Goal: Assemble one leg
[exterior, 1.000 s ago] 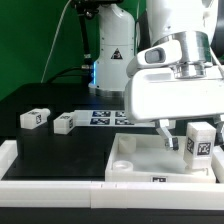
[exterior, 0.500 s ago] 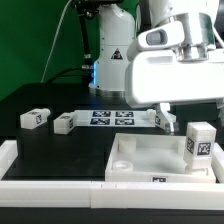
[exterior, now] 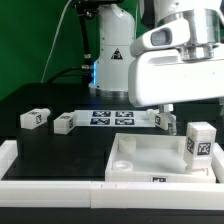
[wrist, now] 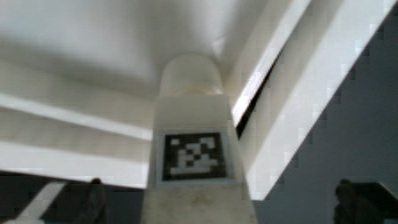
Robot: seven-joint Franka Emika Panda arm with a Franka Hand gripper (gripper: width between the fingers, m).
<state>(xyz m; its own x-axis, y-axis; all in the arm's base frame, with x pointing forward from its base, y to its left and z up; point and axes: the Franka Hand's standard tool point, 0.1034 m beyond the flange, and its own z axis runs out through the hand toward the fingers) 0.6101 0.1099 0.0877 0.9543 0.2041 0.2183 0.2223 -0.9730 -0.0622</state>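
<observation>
A small white leg with a black-and-white tag stands upright at the right corner of the large white tray. In the wrist view the same leg fills the middle, standing on the tray. My gripper hangs above the leg. In the wrist view my gripper is open, one dark finger on each side of the leg, neither touching it. Two more legs lie on the black table at the exterior view's left.
The marker board lies flat behind the tray, between the loose legs and my gripper. A white rail runs along the front edge. The robot's base stands at the back before a green backdrop.
My gripper has risen above the upright leg and now hangs higher above the tray. The leg stays standing where it was. The other legs have not moved.
</observation>
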